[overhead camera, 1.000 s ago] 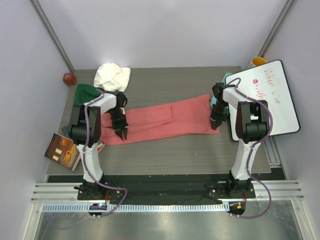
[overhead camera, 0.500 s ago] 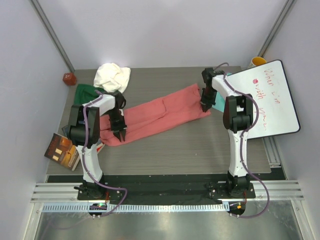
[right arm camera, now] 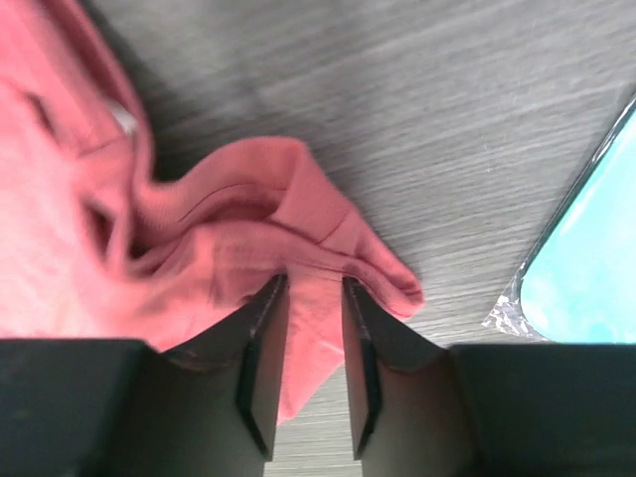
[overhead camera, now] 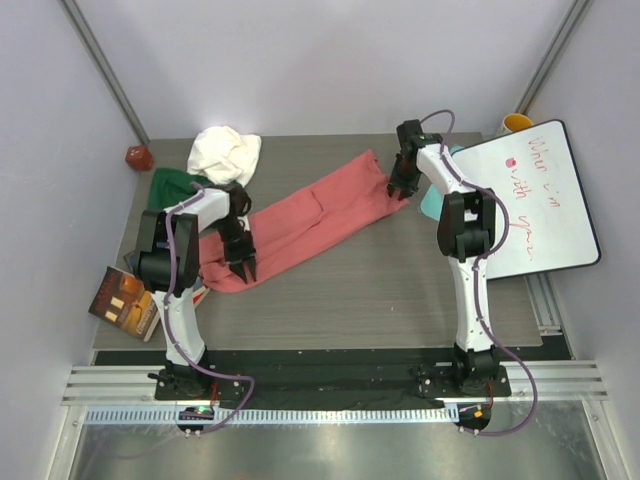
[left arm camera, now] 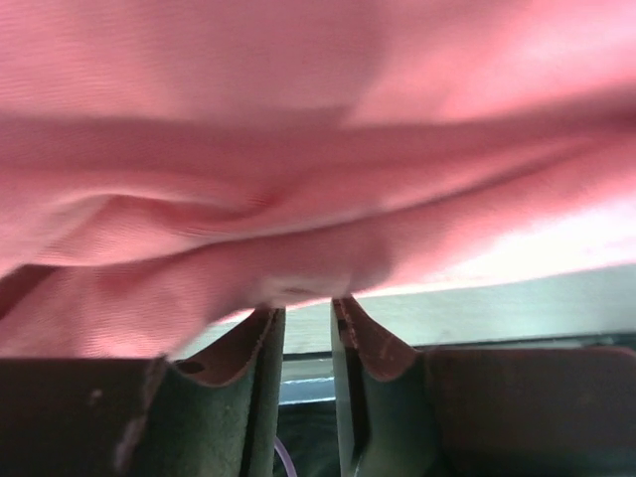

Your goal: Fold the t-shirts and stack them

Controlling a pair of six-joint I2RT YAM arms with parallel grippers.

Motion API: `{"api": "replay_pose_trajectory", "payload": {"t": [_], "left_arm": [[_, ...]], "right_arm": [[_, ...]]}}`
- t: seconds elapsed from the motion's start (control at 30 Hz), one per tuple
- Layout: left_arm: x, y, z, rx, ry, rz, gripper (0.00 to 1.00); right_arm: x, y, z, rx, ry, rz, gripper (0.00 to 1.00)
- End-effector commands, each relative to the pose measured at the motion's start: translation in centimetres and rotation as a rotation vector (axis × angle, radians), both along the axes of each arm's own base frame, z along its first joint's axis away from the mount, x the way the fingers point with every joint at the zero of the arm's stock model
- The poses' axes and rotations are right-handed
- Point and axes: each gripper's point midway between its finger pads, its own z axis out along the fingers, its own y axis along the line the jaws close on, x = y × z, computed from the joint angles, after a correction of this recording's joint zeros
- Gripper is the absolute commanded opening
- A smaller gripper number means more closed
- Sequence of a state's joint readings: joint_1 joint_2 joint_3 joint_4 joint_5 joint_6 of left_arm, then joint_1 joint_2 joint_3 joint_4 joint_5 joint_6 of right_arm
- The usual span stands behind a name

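On grey table (overhead camera: 400,290), left hand (overhead camera: 245,268) is slightly open at edge of salmon-pink t-shirt (overhead camera: 310,210); right hand (overhead camera: 398,190) straddles its corner, grip unclear.

slim white links between bulky black joint housings on left arm (overhead camera: 180,315) and right arm (overhead camera: 478,300). carry purple cables looped from base to wrist. stand on black base plates. end in dark wedge-shaped fingers on left gripper (left arm camera: 303,308) and right gripper (right arm camera: 316,283), left pair scuffed at the edges.

Counting three shirts: pink shirt (overhead camera: 300,215), green shirt (overhead camera: 170,185), white shirt (overhead camera: 225,152). Also counting two arms (overhead camera: 180,300) (overhead camera: 472,300), one whiteboard (overhead camera: 545,210), one cup (overhead camera: 517,122).
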State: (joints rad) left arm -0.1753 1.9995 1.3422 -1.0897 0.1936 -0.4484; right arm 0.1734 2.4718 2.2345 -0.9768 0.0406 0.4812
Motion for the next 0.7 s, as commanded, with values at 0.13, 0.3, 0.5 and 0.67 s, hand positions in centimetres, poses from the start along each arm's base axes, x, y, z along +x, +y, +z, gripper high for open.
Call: {"api": "replay_pose_trajectory", "payload": {"t": [0.13,0.3,0.5,0.67], "left_arm": [[4.6,-5.6,4.4,-0.291,-0.207,-0.048,0.33],[6.6,-7.8,5.1,-0.301,-0.235,-0.111,0.33],[9.1,-8.1,6.1,-0.267,-0.300,-0.128,0.33],[7.9,-7.0,4.7,-0.219,-0.246,-0.156,0.32]], "right_arm": [[2.3,3.5,18.4,0.157,-0.451,0.061,0.36],[-1.6,7.4,17.1,0.280,-0.382,0.128,0.36],[-5.5,12.7,10.1,0.288,-0.193,0.240,0.34],[-6.1,15.6,6.3,0.262,-0.132,0.303,0.34]]}}
